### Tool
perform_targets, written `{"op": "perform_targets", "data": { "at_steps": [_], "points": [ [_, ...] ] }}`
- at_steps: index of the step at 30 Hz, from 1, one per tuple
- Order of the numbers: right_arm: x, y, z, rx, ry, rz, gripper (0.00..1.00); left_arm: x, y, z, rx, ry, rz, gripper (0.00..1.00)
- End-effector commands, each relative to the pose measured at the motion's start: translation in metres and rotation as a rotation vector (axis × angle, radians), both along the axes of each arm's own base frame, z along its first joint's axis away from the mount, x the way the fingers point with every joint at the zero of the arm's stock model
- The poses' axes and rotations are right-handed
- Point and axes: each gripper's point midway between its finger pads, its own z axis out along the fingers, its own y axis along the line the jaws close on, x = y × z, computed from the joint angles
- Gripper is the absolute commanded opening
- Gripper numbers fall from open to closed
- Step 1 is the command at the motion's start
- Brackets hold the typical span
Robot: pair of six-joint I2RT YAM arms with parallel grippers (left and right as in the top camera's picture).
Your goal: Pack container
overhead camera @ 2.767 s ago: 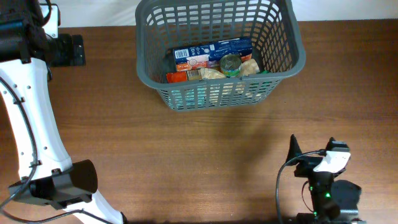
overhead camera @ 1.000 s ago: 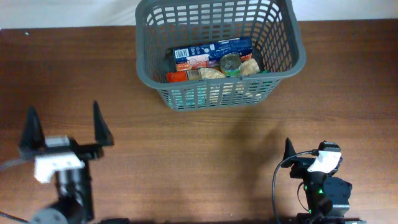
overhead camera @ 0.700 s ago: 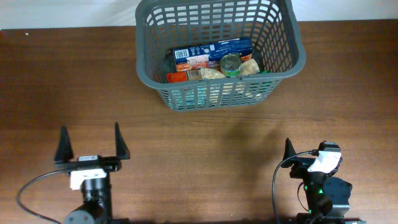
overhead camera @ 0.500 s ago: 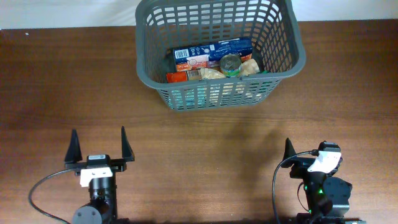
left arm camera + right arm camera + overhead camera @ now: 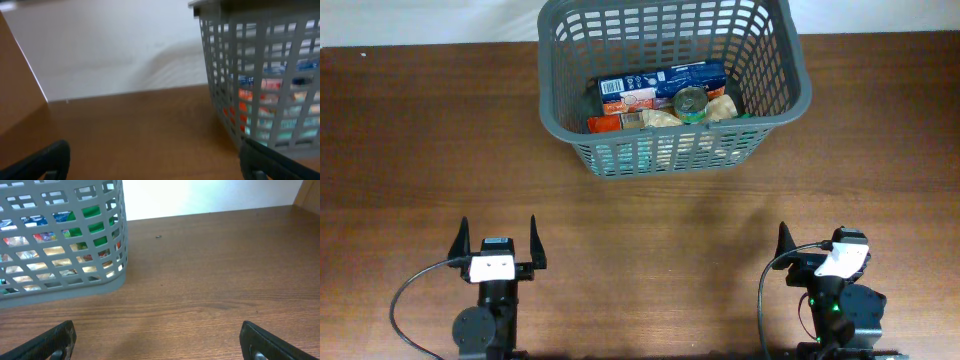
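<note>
The large dark grey plastic lattice-sided container [image 5: 670,152] stands upright at the far edge of the brown wooden counter [image 5: 420,130], about midway along it. Inside it lie a blue carton [image 5: 665,80], a small metal can [image 5: 691,102] and other packets. My left gripper [image 5: 497,228] and right gripper [image 5: 817,245] sit at the near edge, both wide open and empty, well apart from the container. I see no loose goods, so I judge packing complete. Procedure: park low and do not nudge the container.

brown wooden table [image 5: 640,220], white wall [image 5: 110,45]
</note>
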Motion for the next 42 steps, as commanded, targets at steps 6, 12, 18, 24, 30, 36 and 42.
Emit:
{"op": "perform_targets", "data": {
  "at_steps": [6,12,18,24,30,36,42],
  "points": [
    [-0.0002,-0.0005,-0.0010,0.008,-0.004,-0.008,0.99,-0.0006,-0.0017,-0.0231,-0.008,0.087,-0.008,0.99],
    [-0.0002,-0.0005,-0.0010,0.008,-0.004,-0.008,0.99,-0.0006,-0.0017,-0.0231,-0.008,0.087,-0.008,0.99],
    [-0.0002,-0.0005,-0.0010,0.008,-0.004,-0.008,0.99,-0.0006,-0.0017,-0.0231,-0.008,0.087,-0.008,0.99],
    [-0.0002,-0.0005,-0.0010,0.008,-0.004,-0.007,0.99,-0.0006,-0.0017,-0.0231,-0.008,0.087,-0.008,0.99],
    [-0.0002,-0.0005,-0.0010,0.008,-0.004,-0.008,0.99,-0.0006,-0.0017,-0.0231,-0.008,0.087,-0.008,0.99],
    [-0.0002,-0.0005,-0.0010,0.008,-0.004,-0.008,0.99,-0.0006,-0.0017,-0.0231,-0.008,0.087,-0.008,0.99],
    [-0.0002,-0.0005,-0.0011,0.008,-0.004,-0.008,0.99,-0.0006,-0.0017,-0.0231,-0.008,0.087,-0.008,0.99]
  ]
}}
